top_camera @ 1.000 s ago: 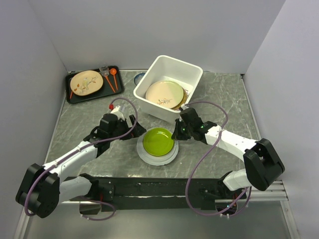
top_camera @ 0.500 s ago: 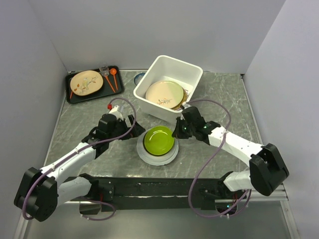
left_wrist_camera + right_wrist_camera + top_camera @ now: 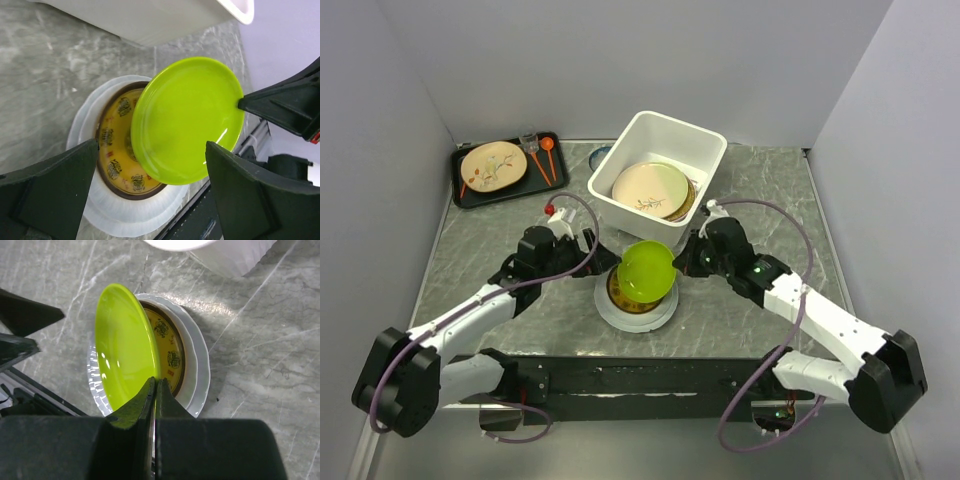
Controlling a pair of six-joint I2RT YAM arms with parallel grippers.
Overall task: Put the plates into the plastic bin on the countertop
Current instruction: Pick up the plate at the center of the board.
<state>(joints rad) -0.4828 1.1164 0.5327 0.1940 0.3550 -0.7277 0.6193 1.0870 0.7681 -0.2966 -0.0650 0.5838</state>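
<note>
Lime plate tipped up, face leftward, right gripper pinching rim.

My right gripper pinches the rim of the lime green plate; my left gripper gapes wide on the opposite side.

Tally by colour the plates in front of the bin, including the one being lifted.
Lime green plate: 1
Yellow patterned plate: 1
White plates: 2, as far as shows
Total: 4
</note>
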